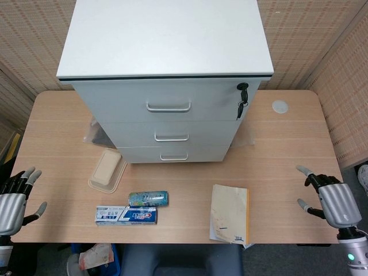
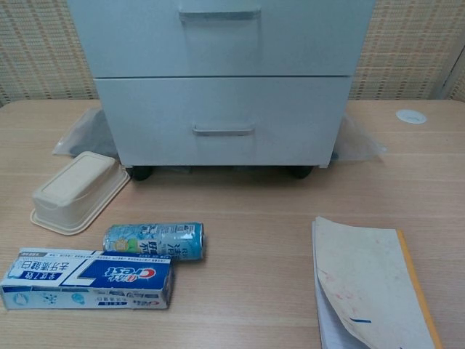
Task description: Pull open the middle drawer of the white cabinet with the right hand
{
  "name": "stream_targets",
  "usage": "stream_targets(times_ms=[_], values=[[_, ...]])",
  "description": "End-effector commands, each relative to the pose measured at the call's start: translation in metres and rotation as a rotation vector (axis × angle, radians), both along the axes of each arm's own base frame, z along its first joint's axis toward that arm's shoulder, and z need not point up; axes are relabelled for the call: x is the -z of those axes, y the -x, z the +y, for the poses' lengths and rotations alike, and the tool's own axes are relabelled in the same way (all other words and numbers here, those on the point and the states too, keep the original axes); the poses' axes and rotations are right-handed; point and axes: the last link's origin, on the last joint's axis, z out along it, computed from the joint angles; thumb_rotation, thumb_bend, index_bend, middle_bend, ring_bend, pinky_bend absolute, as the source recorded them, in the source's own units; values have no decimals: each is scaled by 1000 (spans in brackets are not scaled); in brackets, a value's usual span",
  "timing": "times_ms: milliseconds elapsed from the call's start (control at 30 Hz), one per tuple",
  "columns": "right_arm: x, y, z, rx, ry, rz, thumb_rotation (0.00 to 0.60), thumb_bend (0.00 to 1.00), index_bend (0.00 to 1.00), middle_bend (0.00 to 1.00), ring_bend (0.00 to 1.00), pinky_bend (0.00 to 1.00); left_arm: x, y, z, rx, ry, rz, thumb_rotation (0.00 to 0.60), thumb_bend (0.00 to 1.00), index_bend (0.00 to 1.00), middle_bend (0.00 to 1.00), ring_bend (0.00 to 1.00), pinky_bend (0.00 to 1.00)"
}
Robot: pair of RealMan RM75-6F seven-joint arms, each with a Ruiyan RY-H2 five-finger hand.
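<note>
The white cabinet [image 1: 167, 86] stands at the back middle of the table with three shut drawers. Its middle drawer [image 1: 171, 133] carries a metal handle [image 1: 171, 138]; in the chest view that drawer [image 2: 218, 36] shows at the top with its handle [image 2: 219, 14]. My right hand [image 1: 329, 202] hovers at the table's right front edge, fingers spread and holding nothing, far from the cabinet. My left hand [image 1: 12, 202] is at the left front edge, fingers apart and holding nothing. Neither hand shows in the chest view.
A beige lidded box [image 1: 107, 169], a drink can [image 1: 148, 199] and a toothpaste carton [image 1: 126, 215] lie in front of the cabinet at left. A notebook [image 1: 230, 214] lies front right. Keys [image 1: 241, 103] hang from the top drawer's lock. A white disc [image 1: 280, 106] sits back right.
</note>
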Motion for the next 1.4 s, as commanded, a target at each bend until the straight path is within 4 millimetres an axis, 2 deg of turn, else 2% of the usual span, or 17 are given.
stream_targets(times_ms=[33, 233, 433, 533, 633, 800, 1133, 1400], values=[[5, -18, -10, -59, -26, 22, 600, 159, 179, 574, 557, 616, 0, 0, 0, 3, 2, 1, 600, 263, 119, 114, 103, 139], [19, -58, -30, -150, -93, 43, 600, 165, 179, 765, 777, 727, -1, -1, 1, 11, 5, 2, 600, 262, 119, 114, 103, 139], [27, -97, -47, -225, -146, 60, 600, 182, 179, 846, 870, 766, -1, -2, 2, 14, 9, 3, 600, 263, 119, 114, 103, 139], [27, -118, -56, -259, -163, 57, 600, 209, 179, 885, 914, 818, 0, -2, 2, 16, 12, 4, 600, 263, 119, 115, 103, 139], [27, -135, -65, -290, -170, 59, 600, 316, 179, 906, 937, 840, -1, -3, 3, 19, 13, 5, 600, 262, 119, 115, 103, 139], [28, -162, -78, -332, -169, 82, 600, 373, 179, 918, 948, 850, -1, -4, 3, 25, 16, 7, 600, 263, 119, 114, 103, 139], [39, -210, -98, -378, -205, 122, 600, 401, 179, 932, 951, 850, 2, -6, 6, 30, 30, 13, 600, 262, 119, 114, 103, 139], [51, -232, -110, -372, -245, 155, 600, 406, 185, 933, 951, 850, 1, -4, 6, 24, 34, 14, 600, 263, 119, 115, 103, 139]])
